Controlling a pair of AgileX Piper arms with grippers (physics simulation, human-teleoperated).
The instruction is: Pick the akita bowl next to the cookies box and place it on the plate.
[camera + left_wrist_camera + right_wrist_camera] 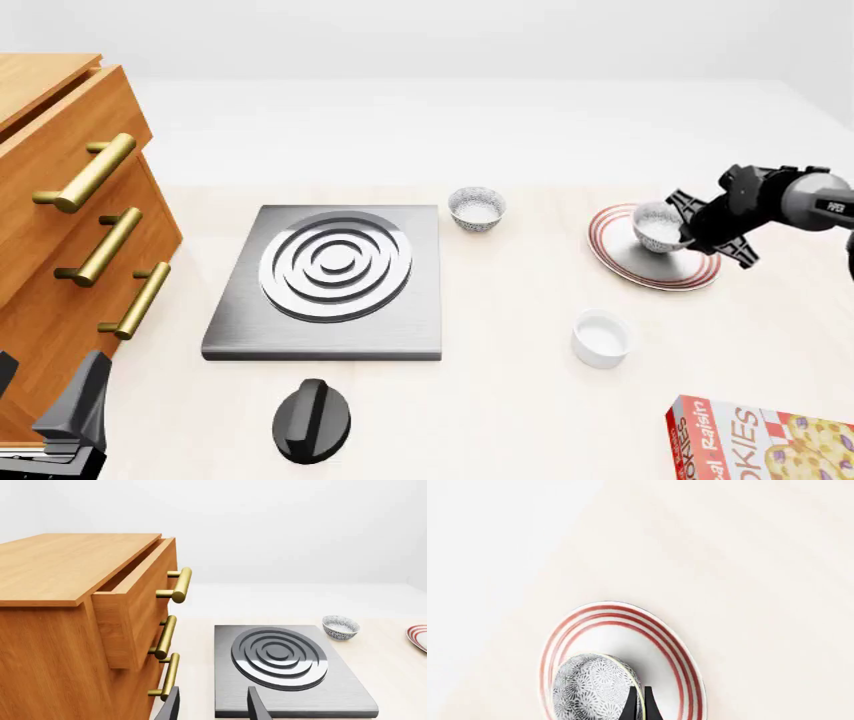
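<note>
My right end effector is out over the far right part of the desk, its two fingers pinched nearly together on the rim of the akita bowl, one finger inside the wall and one outside as my right wrist view shows it, so I have hold of that bowl by its edge. The akita bowl sits over the plate, within the red rings, toward the plate's far side in the front view; whether its foot is touching the plate or just above it I cannot tell. The cookies box lies at the near right corner of the desk, well apart from the plate, with a plain white ramekin between the two. A second speckled bowl stands near the far edge, about midway along it, just beside the far right corner of the stove plate, a grey slab with raised concentric rings that lies left of the desk's middle. A black knob rests by the near edge in front of that slab. My left end effector hangs at the near left corner beside the wooden drawer cabinet, its fingers spread well apart with nothing between them; the cabinet's top drawer stands pulled partly out
</note>
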